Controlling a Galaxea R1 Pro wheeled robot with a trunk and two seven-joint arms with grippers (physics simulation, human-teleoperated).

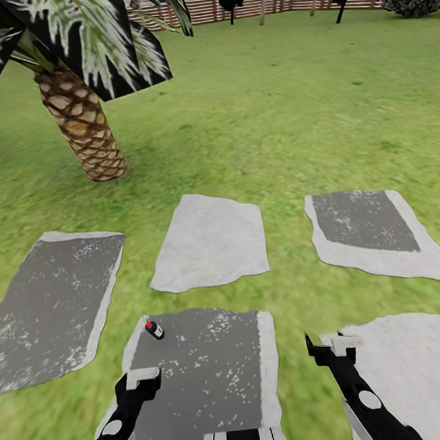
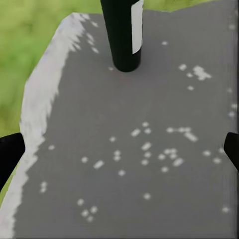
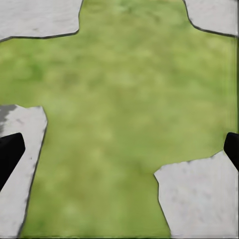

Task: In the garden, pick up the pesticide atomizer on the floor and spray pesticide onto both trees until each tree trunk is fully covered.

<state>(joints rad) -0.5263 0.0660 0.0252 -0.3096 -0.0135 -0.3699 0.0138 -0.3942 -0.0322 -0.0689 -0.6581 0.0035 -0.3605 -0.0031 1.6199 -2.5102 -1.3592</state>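
Head view: small dark atomizer with red cap (image 1: 154,330) standing untouched on a grey stone slab (image 1: 216,376) ahead of left pincer (image 1: 142,378); nothing sprayed yet. Left wrist view: dark cylinder with white label (image 2: 124,35) standing near, fingertips (image 2: 10,157) spread wide, released. Right wrist view: right pincer (image 3: 119,152) likewise released over green grass (image 3: 129,99).

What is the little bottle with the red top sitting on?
The bottle stands on a dark grey paving slab near its far left corner, not on the grass. The patch of slab directly beneath it is covered. The left gripper hangs just short of it.
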